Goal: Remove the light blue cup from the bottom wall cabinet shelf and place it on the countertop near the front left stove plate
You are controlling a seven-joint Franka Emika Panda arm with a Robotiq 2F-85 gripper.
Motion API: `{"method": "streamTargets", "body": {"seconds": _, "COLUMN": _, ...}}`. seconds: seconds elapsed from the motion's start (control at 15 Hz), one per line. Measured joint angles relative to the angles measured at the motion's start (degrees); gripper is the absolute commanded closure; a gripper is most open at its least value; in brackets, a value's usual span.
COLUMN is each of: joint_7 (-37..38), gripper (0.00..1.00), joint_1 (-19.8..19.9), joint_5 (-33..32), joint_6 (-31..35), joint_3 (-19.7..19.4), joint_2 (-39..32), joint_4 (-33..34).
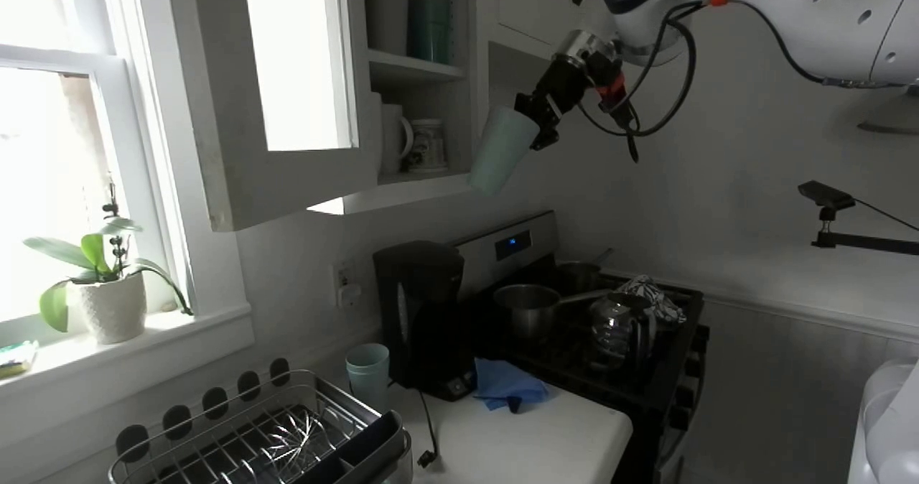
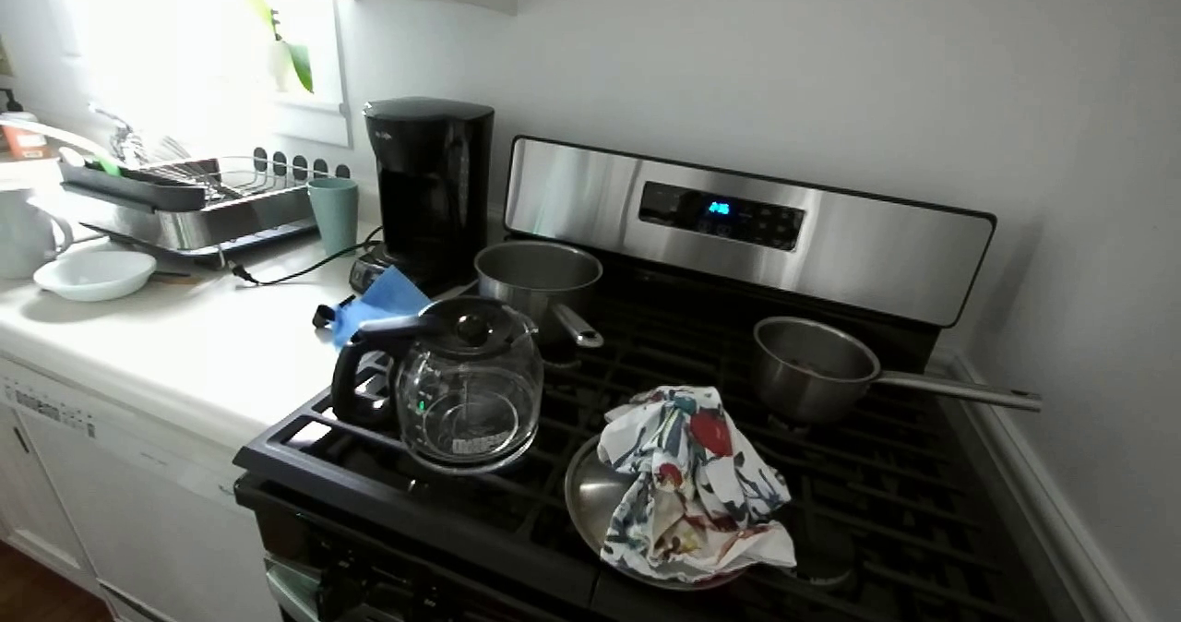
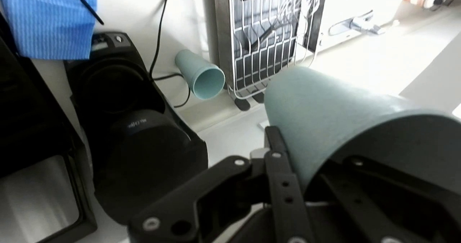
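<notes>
My gripper (image 1: pixel 540 119) is shut on the wall of the light blue cup (image 1: pixel 497 152) near its rim. In the wrist view, one finger is outside the cup (image 3: pixel 324 109) and the other reaches inside it. The cup is tilted in the air, just beside the bottom wall cabinet shelf (image 1: pixel 423 178), above the coffee maker and the back of the stove. A white mug (image 1: pixel 393 139) and a patterned mug (image 1: pixel 428 148) stand on that shelf. The countertop (image 1: pixel 531 437) lies below; it also shows in an exterior view (image 2: pixel 221 336). The stove (image 2: pixel 664 336) adjoins it.
Another pale-blue cup (image 1: pixel 367 376) stands between the dish rack (image 1: pixel 352 416) and the coffee maker (image 1: pixel 420 312). A blue cloth (image 1: pixel 511 385) lies by the stove. A glass carafe (image 2: pixel 471 410) stands at the stove's front left. Pots stand behind. The cabinet door (image 1: pixel 287 186) hangs open.
</notes>
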State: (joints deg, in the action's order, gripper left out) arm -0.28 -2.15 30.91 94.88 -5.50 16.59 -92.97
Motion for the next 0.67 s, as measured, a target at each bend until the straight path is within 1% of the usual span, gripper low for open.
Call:
{"method": "streamTargets", "body": {"seconds": 0.27, "joint_7": -4.0, "gripper": 0.98, "joint_1": 0.2, "joint_5": -0.2, "joint_6": -3.3, "joint_3": -0.5, "joint_2": 2.0, "joint_4": -7.4}}
{"method": "streamTargets", "body": {"seconds": 0.53, "joint_7": -7.6, "gripper": 0.98, "joint_1": 1.4, "joint_5": -1.3, "joint_6": -3.7, "joint_3": -0.8, "joint_2": 2.2, "joint_4": -14.1}}
{"method": "streamTargets", "body": {"seconds": 0.6, "joint_7": -8.4, "gripper": 0.95, "joint_1": 1.6, "joint_5": -1.5, "joint_6": -4.2, "joint_3": -0.9, "joint_2": 2.2, "joint_4": -15.6}}
{"method": "streamTargets", "body": {"seconds": 0.67, "joint_7": -9.1, "gripper": 0.95, "joint_1": 1.7, "joint_5": -1.5, "joint_6": -5.0, "joint_3": -1.2, "joint_2": 2.1, "joint_4": -16.9}}
